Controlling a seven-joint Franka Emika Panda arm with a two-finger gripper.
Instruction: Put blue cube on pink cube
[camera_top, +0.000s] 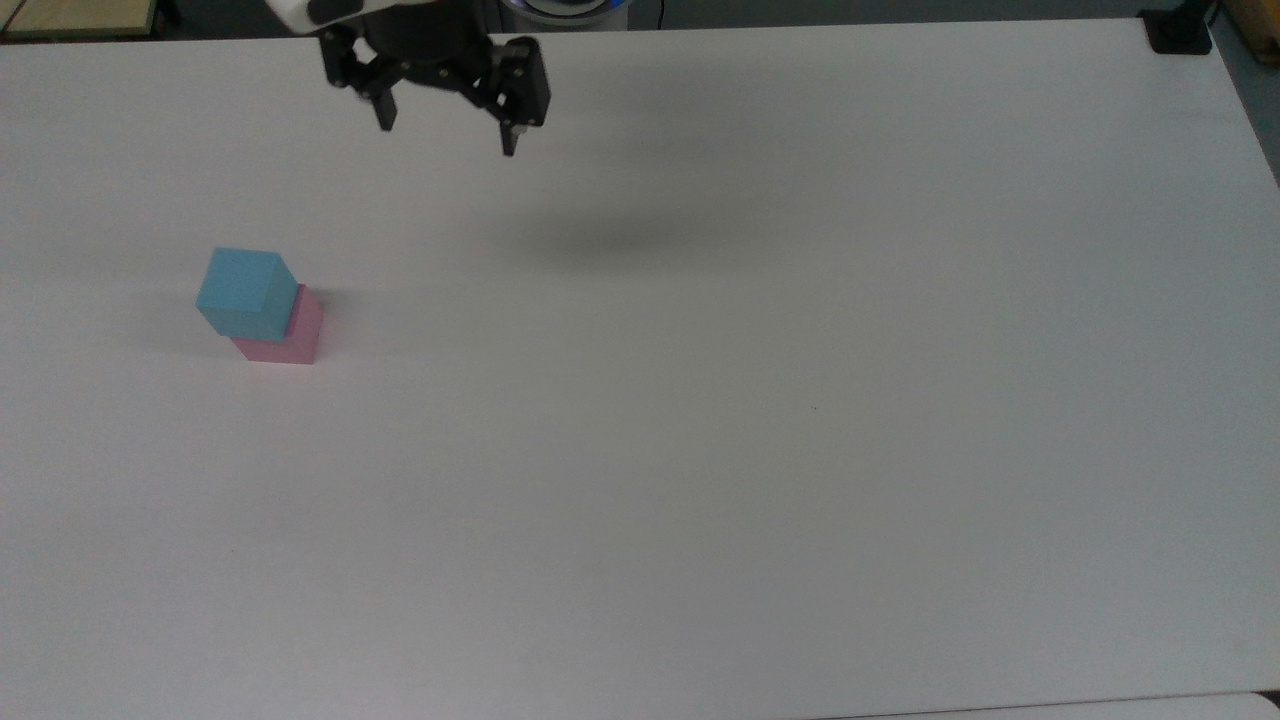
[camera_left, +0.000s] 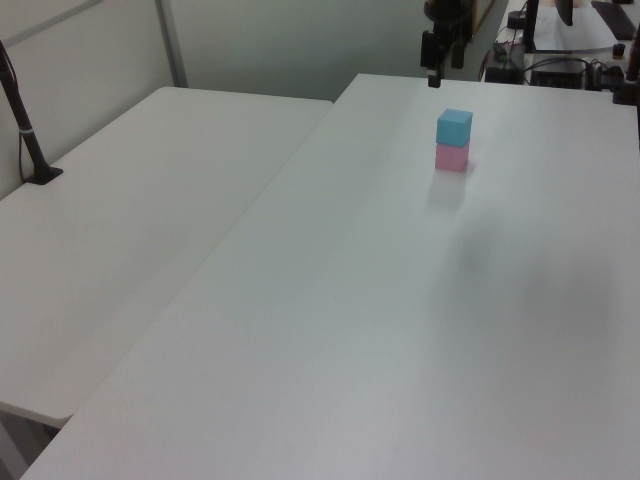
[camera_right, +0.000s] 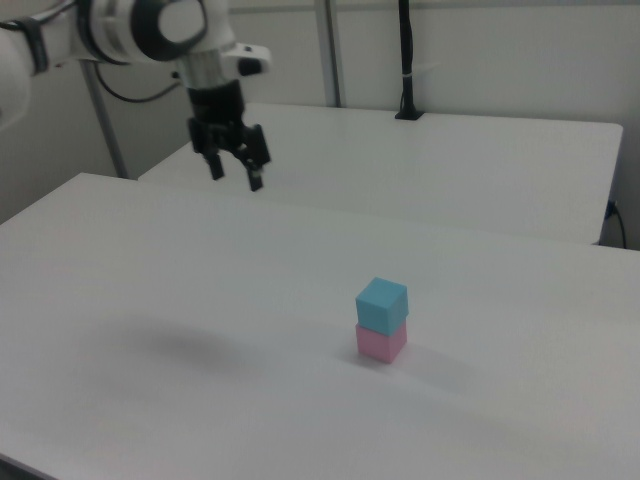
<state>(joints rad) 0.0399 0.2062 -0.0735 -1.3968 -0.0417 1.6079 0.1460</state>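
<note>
The blue cube rests on top of the pink cube, at the top view's left on the white table. My gripper hangs open and empty high above the table, well away from the stack, toward the top view's upper middle. Nothing touches the cubes.
A second white table adjoins this one. A black post stands on it. A black mount sits at the top view's far right corner. Equipment lies beyond the table's far end.
</note>
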